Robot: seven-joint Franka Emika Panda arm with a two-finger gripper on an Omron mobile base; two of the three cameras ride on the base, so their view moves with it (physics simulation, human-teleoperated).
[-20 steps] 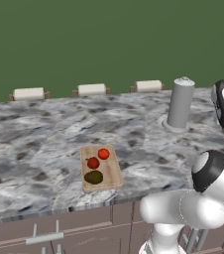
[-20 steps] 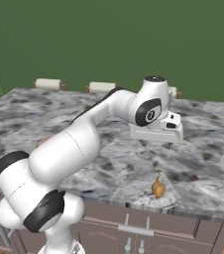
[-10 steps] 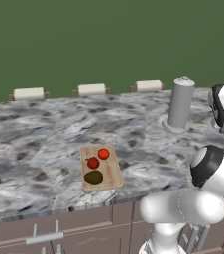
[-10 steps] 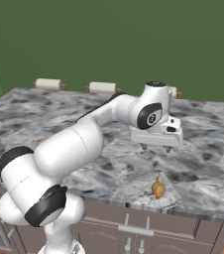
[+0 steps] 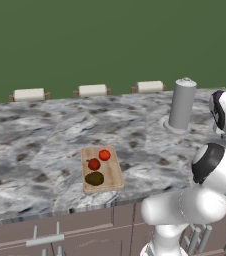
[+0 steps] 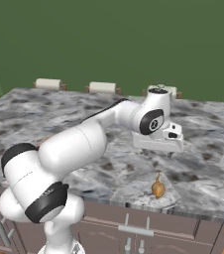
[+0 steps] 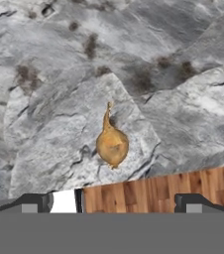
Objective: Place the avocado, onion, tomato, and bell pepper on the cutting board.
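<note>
The end effector (image 6: 169, 155) hangs above the grey marble tabletop (image 6: 208, 149), with its fingers spread wide and nothing between them. In the hand view the two dark fingertips (image 7: 193, 202) stand far apart at the bottom edge, and the space between them holds nothing.

Just below the end effector, a little toward the front edge of the tabletop, lies the onion (image 6: 157, 187). It is a small tan bulb with a thin pointed stem. In the hand view the onion (image 7: 112, 143) sits between the fingertips but beyond them, not touching them, and its stem points away from the end effector. It rests directly on the stone, close to the edge, beyond which a wooden floor (image 7: 158, 191) shows.

Well apart from the end effector, on its left side, the cutting board (image 5: 113, 175) lies flat near the front edge of the tabletop. On it rest the dark green avocado (image 5: 94, 178) and two small red round items (image 5: 99, 160), close together.

Further back stands a tall grey cylinder (image 5: 181, 104). Along the far edge of the tabletop are three pale rolls (image 5: 92, 90).
</note>
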